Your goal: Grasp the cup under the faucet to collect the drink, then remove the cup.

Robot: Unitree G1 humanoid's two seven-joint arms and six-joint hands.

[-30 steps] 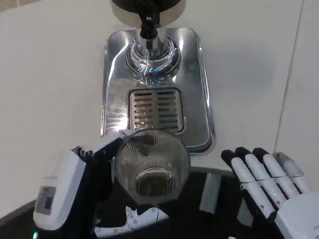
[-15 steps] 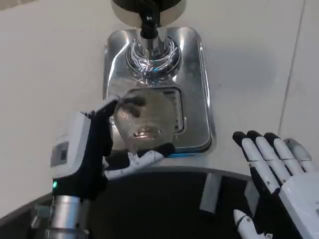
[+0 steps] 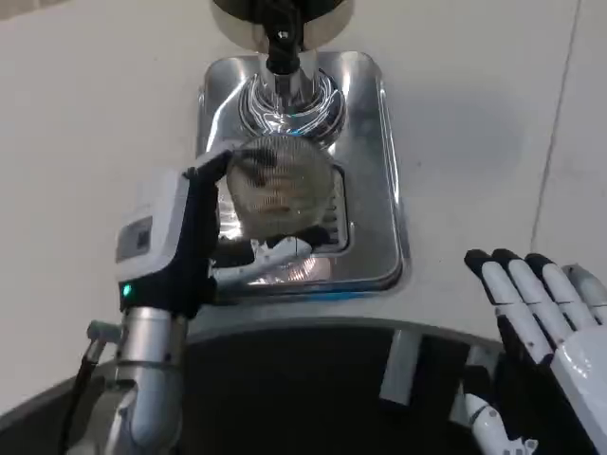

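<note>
Surface: white surface [image 3: 85,123], matte, with a thin seam running down at 3 o'clock; a dark curved edge [image 3: 313,379] crosses the bottom at 6 o'clock.
Tray: polished steel drip tray [image 3: 375,171], rectangular with rounded corners, mirror-bright, a slotted grate partly covered by the cup.
Faucet: black spout [image 3: 282,43] at 12 o'clock above a shiny round base.
Cup: clear ribbed cup [image 3: 280,185], round, held over the tray just below the faucet, toward 6 o'clock from it.
Left hand: left hand [image 3: 185,242] with fingers clamped around the cup.
Right hand: right hand [image 3: 545,308] at 4 o'clock, fingers apart, holding nothing.
</note>
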